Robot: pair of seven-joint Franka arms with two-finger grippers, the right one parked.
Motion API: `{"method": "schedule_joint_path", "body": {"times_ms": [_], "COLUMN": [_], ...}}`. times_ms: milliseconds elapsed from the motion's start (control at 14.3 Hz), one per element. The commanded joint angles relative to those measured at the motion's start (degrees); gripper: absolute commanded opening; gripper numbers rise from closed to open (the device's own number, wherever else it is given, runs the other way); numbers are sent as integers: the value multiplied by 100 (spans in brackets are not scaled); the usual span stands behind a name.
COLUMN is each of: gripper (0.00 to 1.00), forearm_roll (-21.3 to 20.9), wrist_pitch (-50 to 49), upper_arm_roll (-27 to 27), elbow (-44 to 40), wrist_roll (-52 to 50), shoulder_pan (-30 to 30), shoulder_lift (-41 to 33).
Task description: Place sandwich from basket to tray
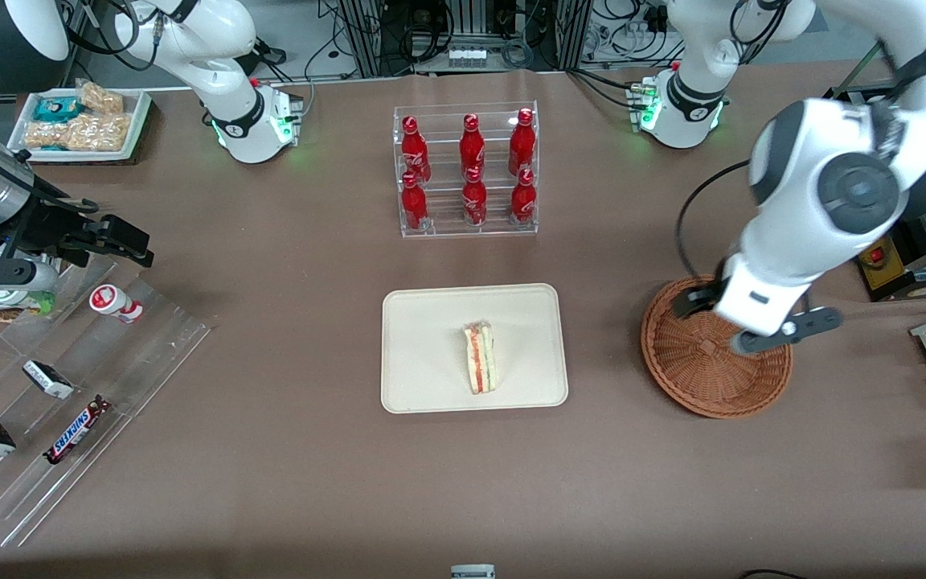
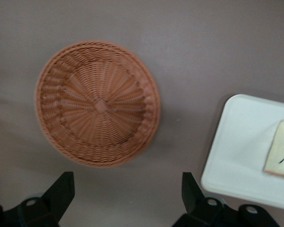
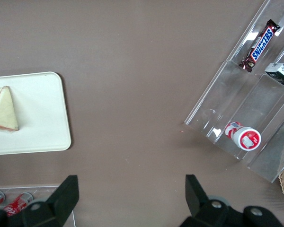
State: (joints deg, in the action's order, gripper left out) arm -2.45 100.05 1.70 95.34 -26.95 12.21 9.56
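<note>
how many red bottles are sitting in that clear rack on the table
6, all in the clear rack: three red bottles on the upper step, three on the lower step. None seem hidden. The gripper hangs open over the basket.

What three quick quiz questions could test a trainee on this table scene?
1. True or false: the sandwich lies on the tray.
2. What is in the basket? A) a sandwich B) a bottle C) nothing
3. Fill in: the end effector hangs open above the ____, holding nothing.

Key: 1 true. 2 C; the left wrist view shows only bare weave. 3 basket; in the front view the arm hangs over the basket, and the wrist view shows both fingers spread wide apart with only table between them.
</note>
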Motion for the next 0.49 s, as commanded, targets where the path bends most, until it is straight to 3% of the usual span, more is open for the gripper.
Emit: {"method": "schedule_joint_path", "body": {"times_ms": [0,210,420], "gripper": [100,100,100], "forearm_roll": [78,87,332], "wrist_pitch": [-257,-731,-1083], "upper_arm_roll": [50,-179,-301], "elbow": [617,504,-118], "wrist_roll": [898,1813,2648], "shoulder_pan": [-271,-437,-588], "shoulder_lift": [-762,-1114,-1141]}}
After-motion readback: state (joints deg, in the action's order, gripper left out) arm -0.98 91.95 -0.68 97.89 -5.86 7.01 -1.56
